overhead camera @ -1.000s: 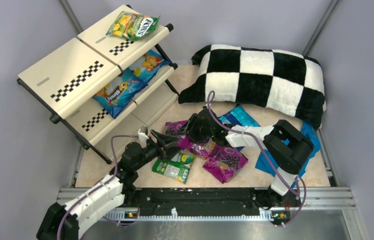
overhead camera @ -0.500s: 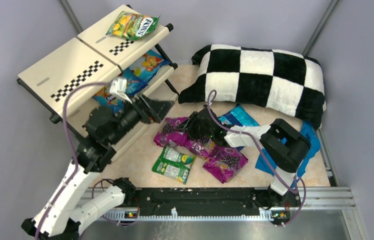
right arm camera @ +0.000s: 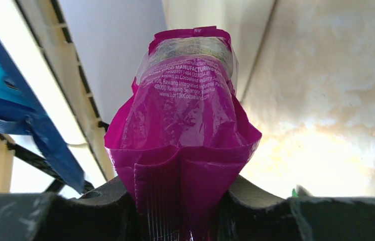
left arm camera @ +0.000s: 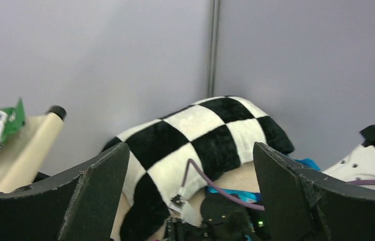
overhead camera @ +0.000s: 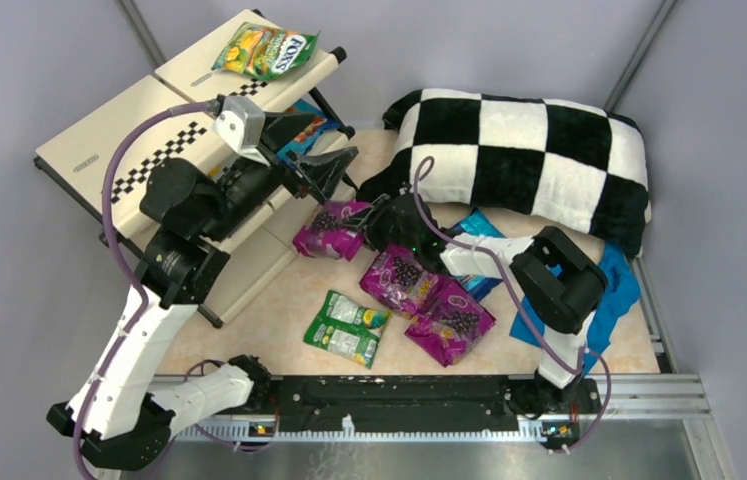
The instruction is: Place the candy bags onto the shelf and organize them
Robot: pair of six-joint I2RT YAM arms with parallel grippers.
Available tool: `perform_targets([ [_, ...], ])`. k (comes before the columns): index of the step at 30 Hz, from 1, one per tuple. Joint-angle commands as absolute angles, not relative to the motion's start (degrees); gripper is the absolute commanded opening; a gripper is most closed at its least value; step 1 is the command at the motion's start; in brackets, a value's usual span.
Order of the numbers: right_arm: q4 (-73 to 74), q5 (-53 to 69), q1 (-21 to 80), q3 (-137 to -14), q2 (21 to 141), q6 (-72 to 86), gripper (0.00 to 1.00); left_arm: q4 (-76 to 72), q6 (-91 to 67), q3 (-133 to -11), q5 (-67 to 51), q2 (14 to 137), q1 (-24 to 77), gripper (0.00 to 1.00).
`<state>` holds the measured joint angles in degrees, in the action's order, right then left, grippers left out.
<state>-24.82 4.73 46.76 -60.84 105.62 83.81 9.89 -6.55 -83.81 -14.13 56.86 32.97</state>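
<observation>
Jaws of the right gripper (overhead camera: 369, 222) are clamped tight on the crimped end of a magenta bag (overhead camera: 329, 232). In the right wrist view the rest of the packet stands out free beyond the fingers (right arm camera: 100, 211), its printed back to the camera. The bag is held low, just in front of the lower tiers of the shelf (overhead camera: 124, 140). Whether it clears the table (overhead camera: 249, 320) cannot be told.

The left gripper (overhead camera: 314, 148) is raised beside the shelf's right end, level with the top tier. Its jaws are spread wide with nothing between them, and its wrist view looks past them to the pillow (left arm camera: 200, 130).

On the shelf, the FOX'S bag (overhead camera: 266, 50) lies at the far end of the top tier. A blue bag (right arm camera: 4, 95) sits on a tier, largely hidden behind the left arm in the top view.

On the table, a second magenta bag (overhead camera: 401, 280) and a third magenta bag (overhead camera: 454, 322) lie touching each other below the right arm. A green-white bag (overhead camera: 346, 327) lies near them on the left. Another blue packet (overhead camera: 479, 228) lies partly under the right arm, just beside the pillow. The cloth (overhead camera: 617, 290) is at the right, partly covered by that arm's elbow.
</observation>
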Motion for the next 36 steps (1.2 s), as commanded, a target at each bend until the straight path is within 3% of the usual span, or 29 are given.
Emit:
perform_targets([
  [1, -34.8, 5.0, 44.8, -66.5, 105.2, 85.4, 0.35, 2.4, 1.8, -83.6, -12.7, 56.6, 33.0, 0.99],
  [24, -36.5, -5.3, 46.6, -100.8, 136.8, 81.7, 0.35, -13.3, 5.1, -59.7, -7.9, 45.4, 33.0, 0.99],
  [36, -23.4, -7.9, 46.6, -120.5, 148.8, 79.8, 0.41, -17.4, 5.7, -54.0, -8.9, 44.4, 33.0, 0.99],
])
